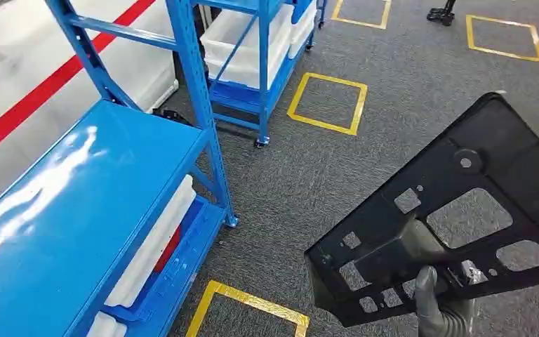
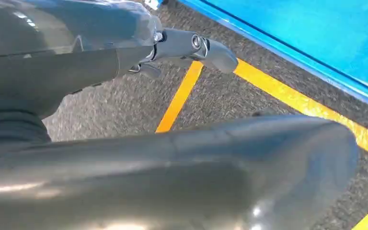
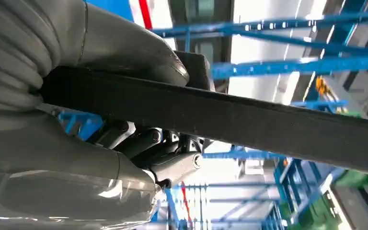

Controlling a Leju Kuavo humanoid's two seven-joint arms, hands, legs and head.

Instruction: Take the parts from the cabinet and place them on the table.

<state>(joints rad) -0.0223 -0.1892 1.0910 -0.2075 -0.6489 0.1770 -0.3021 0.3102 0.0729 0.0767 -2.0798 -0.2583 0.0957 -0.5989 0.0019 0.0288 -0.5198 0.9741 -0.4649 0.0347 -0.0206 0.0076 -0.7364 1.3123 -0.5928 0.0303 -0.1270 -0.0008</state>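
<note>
Your right hand (image 1: 441,309) grips the part (image 1: 463,210), a flat black plate with cut-out windows and small holes, by its near edge; thumb above, fingers (image 3: 172,165) below, clamped tight. It hangs tilted over grey carpet, well right of the glossy blue worktop (image 1: 63,210). Keep the plate level as you swing it left, and set it down flat on the slick surface. Your left hand (image 2: 172,158) holds nothing, its fingers (image 2: 206,48) extended and apart.
</note>
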